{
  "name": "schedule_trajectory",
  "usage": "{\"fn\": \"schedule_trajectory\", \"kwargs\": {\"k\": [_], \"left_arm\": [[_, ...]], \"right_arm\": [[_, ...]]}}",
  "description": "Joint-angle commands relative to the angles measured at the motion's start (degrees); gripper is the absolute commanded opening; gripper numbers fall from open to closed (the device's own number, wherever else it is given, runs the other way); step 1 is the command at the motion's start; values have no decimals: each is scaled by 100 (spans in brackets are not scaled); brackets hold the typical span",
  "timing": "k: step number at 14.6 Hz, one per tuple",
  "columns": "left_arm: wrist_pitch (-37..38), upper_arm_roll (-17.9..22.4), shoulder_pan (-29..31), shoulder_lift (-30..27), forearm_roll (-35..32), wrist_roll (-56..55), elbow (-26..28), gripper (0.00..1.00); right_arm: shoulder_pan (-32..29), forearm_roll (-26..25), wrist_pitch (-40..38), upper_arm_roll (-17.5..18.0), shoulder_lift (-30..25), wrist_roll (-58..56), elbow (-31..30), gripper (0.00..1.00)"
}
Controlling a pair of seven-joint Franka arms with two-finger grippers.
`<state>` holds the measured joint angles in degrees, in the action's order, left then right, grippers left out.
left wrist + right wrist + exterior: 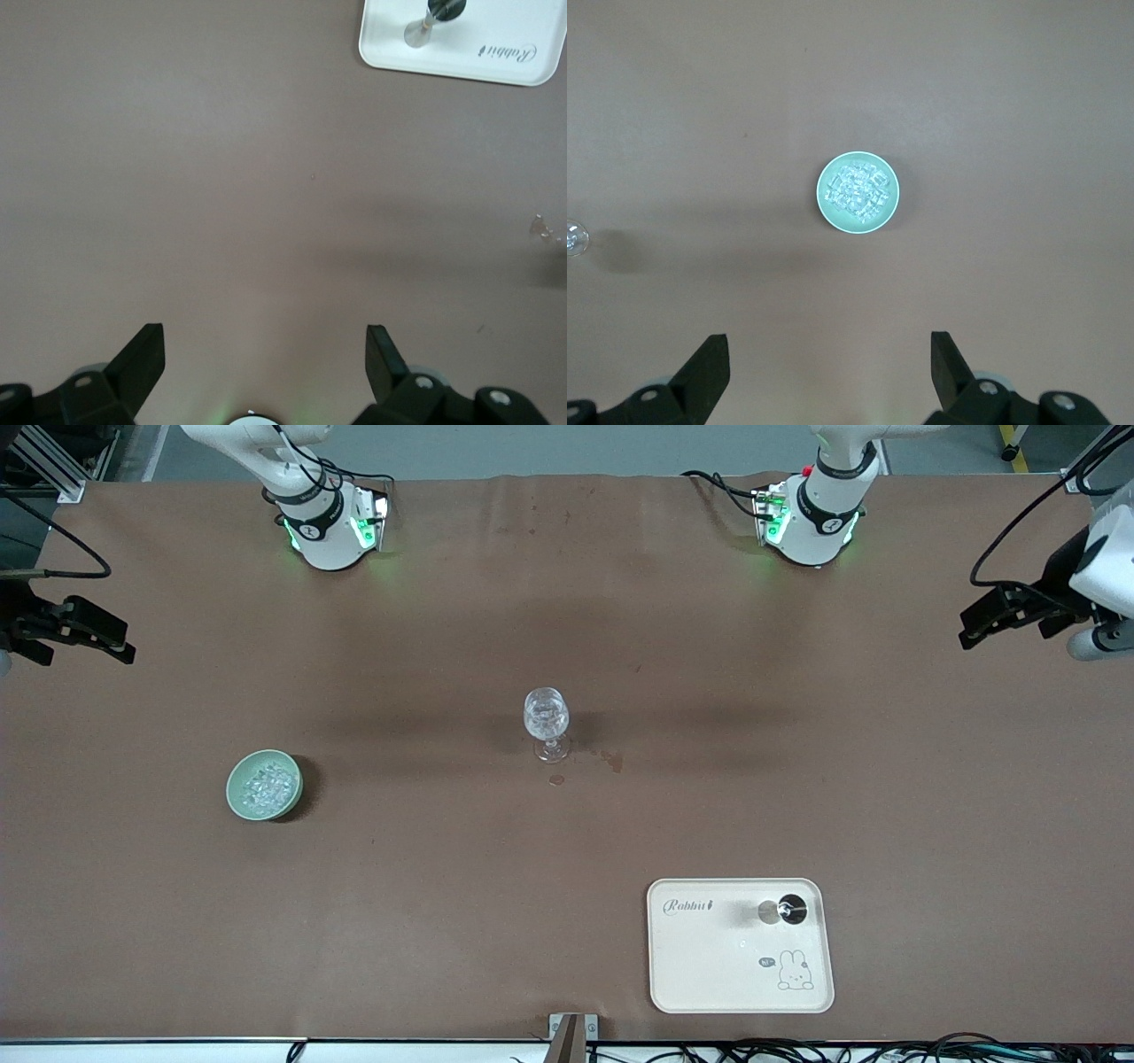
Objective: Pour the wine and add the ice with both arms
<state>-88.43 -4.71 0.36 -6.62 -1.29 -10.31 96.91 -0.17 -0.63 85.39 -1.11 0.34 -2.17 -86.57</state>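
A clear wine glass (547, 722) stands upright at the table's middle; its foot shows at the edge of the right wrist view (574, 237). A pale green bowl (232, 788) (821, 197) holds the ice (270, 786) (859, 188), toward the right arm's end. A silvery vessel with a dark top (784, 910) (431, 19) stands on a cream tray (709, 974) (496, 57), nearer the front camera. My left gripper (983, 622) (266, 335) is open and empty, high over the left arm's end. My right gripper (106, 638) (828, 341) is open and empty, high over the right arm's end.
Small wet stains (611, 760) mark the brown table cover beside the glass's foot. The arm bases (323, 522) (815, 514) stand along the table edge farthest from the front camera. Cables lie along the edge nearest it.
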Motion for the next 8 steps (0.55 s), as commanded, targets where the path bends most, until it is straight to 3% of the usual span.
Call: {"fn": "schedule_trajectory", "kwargs": {"k": [1,8], "left_arm": [[-149,23,-53,-296,85,99,302,100],[-52,23,-53,-164,67,117,39,100]], "right_arm": [[-62,72,66,41,-113,-73,-89,100],[-18,80,48,50,-131,-73,-97,100]]}}
